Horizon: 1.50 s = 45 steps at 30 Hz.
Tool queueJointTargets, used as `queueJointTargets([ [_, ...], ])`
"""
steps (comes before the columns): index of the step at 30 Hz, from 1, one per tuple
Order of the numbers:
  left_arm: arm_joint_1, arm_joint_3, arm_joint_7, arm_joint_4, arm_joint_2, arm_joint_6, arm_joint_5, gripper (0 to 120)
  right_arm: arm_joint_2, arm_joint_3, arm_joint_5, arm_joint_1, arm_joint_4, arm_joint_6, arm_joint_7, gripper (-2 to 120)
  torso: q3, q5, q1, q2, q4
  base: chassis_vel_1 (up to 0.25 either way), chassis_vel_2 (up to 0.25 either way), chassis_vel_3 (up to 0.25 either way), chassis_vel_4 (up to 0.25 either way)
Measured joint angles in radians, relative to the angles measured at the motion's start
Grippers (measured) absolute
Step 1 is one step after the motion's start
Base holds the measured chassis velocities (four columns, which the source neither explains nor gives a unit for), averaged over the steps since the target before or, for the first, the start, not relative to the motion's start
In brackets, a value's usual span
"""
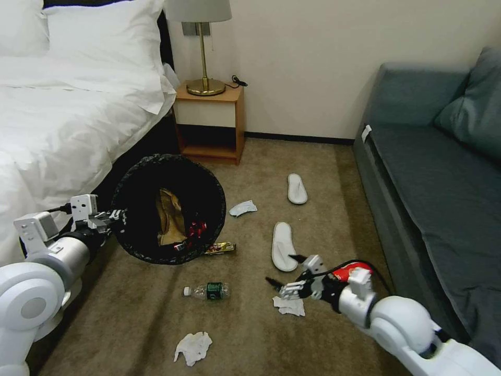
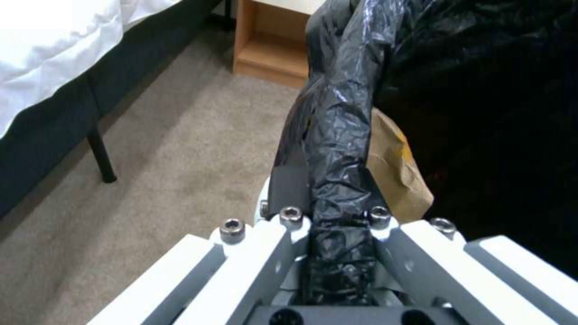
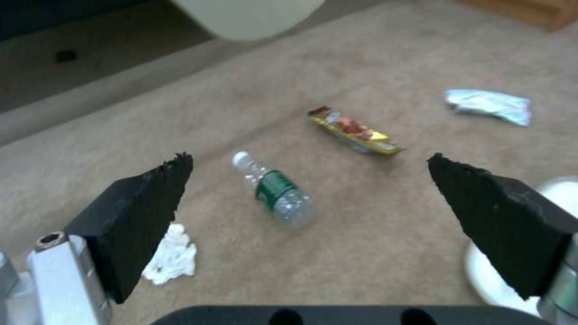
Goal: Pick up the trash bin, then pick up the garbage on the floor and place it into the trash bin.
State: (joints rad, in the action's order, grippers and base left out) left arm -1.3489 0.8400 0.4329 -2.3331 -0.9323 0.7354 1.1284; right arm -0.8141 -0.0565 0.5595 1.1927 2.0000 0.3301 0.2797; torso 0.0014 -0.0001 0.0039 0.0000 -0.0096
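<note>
The round trash bin [image 1: 168,209] wears a crinkled, glossy black plastic liner, with matt brown paper [image 2: 394,167] inside. The left end effector [image 2: 337,212] is smooth white plastic with bright metal screws. The right end effector [image 3: 310,189] carries rough, matt black pads [image 3: 135,212]. On the short-piled beige carpet [image 1: 250,324] lie a clear plastic bottle [image 1: 206,291] and a shiny gold foil wrapper [image 3: 355,131].

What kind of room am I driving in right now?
Most likely a hotel bedroom: a bed with white linen, a nightstand holding a brass lamp, a grey sofa, and white disposable-looking slippers on the carpet.
</note>
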Motion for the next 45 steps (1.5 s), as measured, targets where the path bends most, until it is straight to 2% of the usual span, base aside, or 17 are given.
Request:
queueJointTargets([
  [4, 0.002, -0.002, -0.001, -0.004, 0.010, 0.000, 0.001, 3, -0.015, 0.096, -0.007, -0.088, -0.074, -0.016, 0.049, 100, 0.000, 0.0001, 0.000, 0.000, -0.0001, 0.000, 0.000, 0.000, 0.000],
  [6, 0.001, -0.002, -0.001, -0.012, 0.014, 0.000, 0.001, 3, -0.045, 0.147, -0.044, -0.152, -0.148, -0.033, 0.155, 100, 0.000, 0.0000, 0.000, 0.000, -0.0002, 0.000, 0.000, 0.000, 0.000],
  [10, -0.004, -0.002, 0.000, -0.018, 0.017, 0.000, 0.002, 3, -0.067, 0.173, -0.062, -0.181, -0.195, -0.046, 0.220, 100, 0.000, 0.0001, 0.000, 0.000, 0.0000, 0.000, 0.000, 0.000, 0.000],
  [12, -0.009, -0.003, 0.002, -0.022, 0.023, 0.000, 0.004, 3, -0.102, 0.224, -0.085, -0.222, -0.283, -0.065, 0.285, 100, 0.000, 0.0001, 0.000, 0.000, -0.0002, 0.000, 0.000, 0.000, 0.000],
  [21, -0.002, -0.021, 0.005, -0.025, 0.018, 0.000, 0.001, 3, -0.170, 0.338, -0.124, -0.284, -0.418, -0.078, 0.319, 100, 0.000, 0.0001, 0.000, 0.000, -0.0001, 0.000, 0.000, 0.000, 0.000],
  [26, -0.003, -0.025, 0.006, -0.032, 0.018, 0.000, -0.002, 3, -0.193, 0.363, -0.204, -0.308, -0.509, -0.144, 0.374, 100, 0.000, 0.0000, 0.000, 0.000, -0.0002, 0.000, 0.000, 0.000, 0.000],
  [28, -0.010, -0.025, 0.007, -0.035, 0.017, 0.000, -0.003, 3, -0.217, 0.349, -0.278, -0.321, -0.566, -0.179, 0.441, 100, 0.000, 0.0002, 0.000, 0.000, -0.0003, 0.000, 0.000, 0.000, 0.000],
  [32, -0.016, -0.020, 0.006, -0.037, 0.012, 0.000, -0.005, 3, -0.236, 0.346, -0.309, -0.340, -0.609, -0.193, 0.488, 100, 0.000, -0.0001, 0.000, 0.000, -0.0002, 0.000, 0.000, 0.000, 0.000],
  [34, -0.017, -0.017, 0.004, -0.038, 0.004, 0.000, -0.005, 3, -0.284, 0.347, -0.360, -0.369, -0.673, -0.229, 0.552, 100, 0.000, 0.0002, 0.000, 0.000, -0.0002, 0.000, 0.000, 0.000, 0.000],
  [35, -0.017, -0.017, 0.004, -0.038, 0.004, 0.000, -0.005, 3, -0.284, 0.347, -0.360, -0.369, -0.673, -0.229, 0.552, 100, 0.000, 0.0002, 0.000, 0.000, -0.0002, 0.000, 0.000, 0.000, 0.000],
  [37, -0.015, -0.018, 0.004, -0.038, -0.004, 0.000, -0.008, 3, -0.330, 0.352, -0.411, -0.395, -0.727, -0.249, 0.586, 100, 0.000, 0.0001, 0.000, 0.000, -0.0001, 0.000, 0.000, 0.000, 0.000],
  [45, -0.012, -0.025, 0.003, -0.043, -0.005, 0.000, -0.009, 3, -0.393, 0.363, -0.466, -0.453, -0.827, -0.276, 0.621, 100, 0.000, 0.0001, 0.000, 0.000, -0.0002, 0.000, 0.000, 0.000, 0.000],
])
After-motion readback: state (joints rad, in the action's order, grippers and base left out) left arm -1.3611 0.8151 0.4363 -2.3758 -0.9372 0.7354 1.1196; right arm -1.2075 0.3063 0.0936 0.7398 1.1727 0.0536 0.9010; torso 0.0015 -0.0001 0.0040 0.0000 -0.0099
